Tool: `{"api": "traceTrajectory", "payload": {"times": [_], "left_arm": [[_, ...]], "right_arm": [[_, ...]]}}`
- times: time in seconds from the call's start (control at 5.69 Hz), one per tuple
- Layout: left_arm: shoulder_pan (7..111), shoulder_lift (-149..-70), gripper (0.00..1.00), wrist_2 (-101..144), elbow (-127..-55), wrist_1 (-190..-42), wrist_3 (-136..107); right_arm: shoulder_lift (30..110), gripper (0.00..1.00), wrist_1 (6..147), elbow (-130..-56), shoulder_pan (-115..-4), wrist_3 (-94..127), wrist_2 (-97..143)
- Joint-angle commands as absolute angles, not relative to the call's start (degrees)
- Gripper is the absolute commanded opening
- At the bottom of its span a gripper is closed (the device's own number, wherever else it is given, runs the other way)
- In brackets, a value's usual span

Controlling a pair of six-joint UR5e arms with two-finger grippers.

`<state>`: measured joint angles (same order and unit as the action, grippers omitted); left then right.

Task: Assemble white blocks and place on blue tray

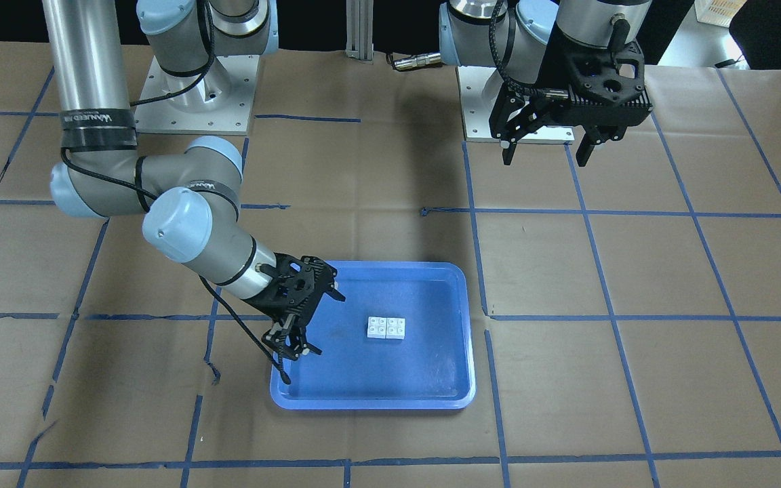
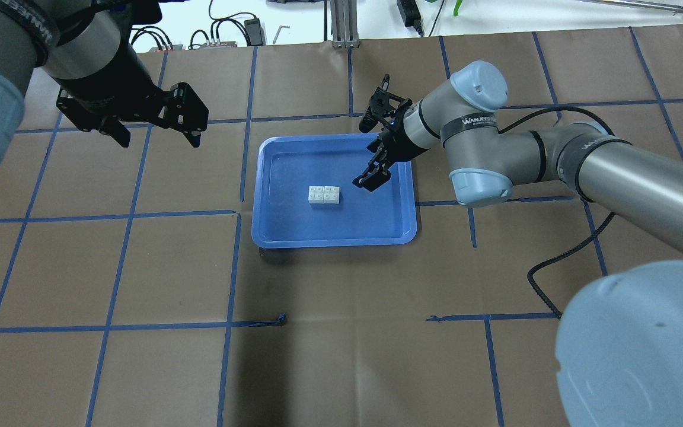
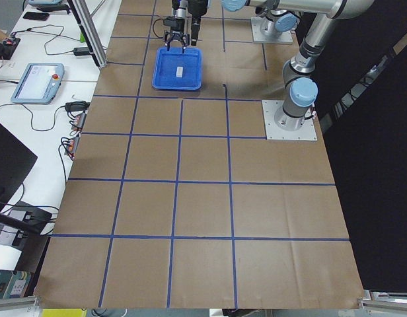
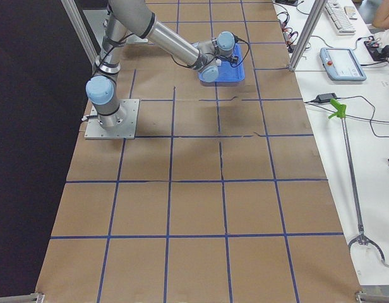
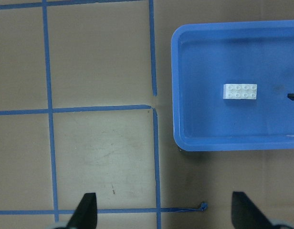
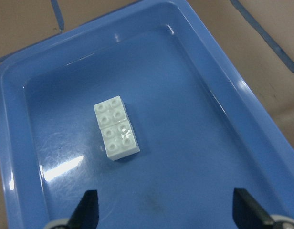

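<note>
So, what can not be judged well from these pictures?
- The white blocks: side by side on the blue tray, but whether they are locked together is not visible in any view.
- Right tool: in the exterior right view, mostly hidden by its own arm.
- Exterior left view: blocks too small.

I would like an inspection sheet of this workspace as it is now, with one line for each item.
Surface: table covered in brown paper with a blue tape grid.
Job's things: white blocks side by side, touching, studs up, inside the blue tray.
Clutter: nothing seen.
Grippers: left hand open, empty, above the table beside the tray; right hand open, empty, over the tray near the blocks.
Cables: black cable hangs in a loop from the right arm.
Surroundings: white bench with a pendant and wires.
</note>
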<state>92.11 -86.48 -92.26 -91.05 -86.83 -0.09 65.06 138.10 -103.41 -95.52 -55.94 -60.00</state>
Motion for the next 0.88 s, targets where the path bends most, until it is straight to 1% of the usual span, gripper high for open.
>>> {"api": "traceTrajectory", "payload": {"times": [0.0,0.18,0.53,0.7], "left_arm": [[92.11,-86.40,0.99,-92.29,-91.05,-86.84,-0.09],[92.11,-86.40,0.99,-92.29,-90.97,-86.84,-0.09],[92.11,-86.40,0.99,-92.29,-90.88,-86.92,-0.09],[92.20,-86.40,0.99,-92.20,-90.88,-86.92,-0.09]], "right_arm": [[71.87,1.00,129.13,-103.18,-91.87,-45.61,-68.58],[75.20,1.00,121.02,-103.01,-90.45,-40.39,-73.25],[84.59,1.00,108.44,-102.31,-88.34,-16.82,-86.25],[86.38,1.00,99.06,-97.52,-88.42,-8.26,-89.27]]}}
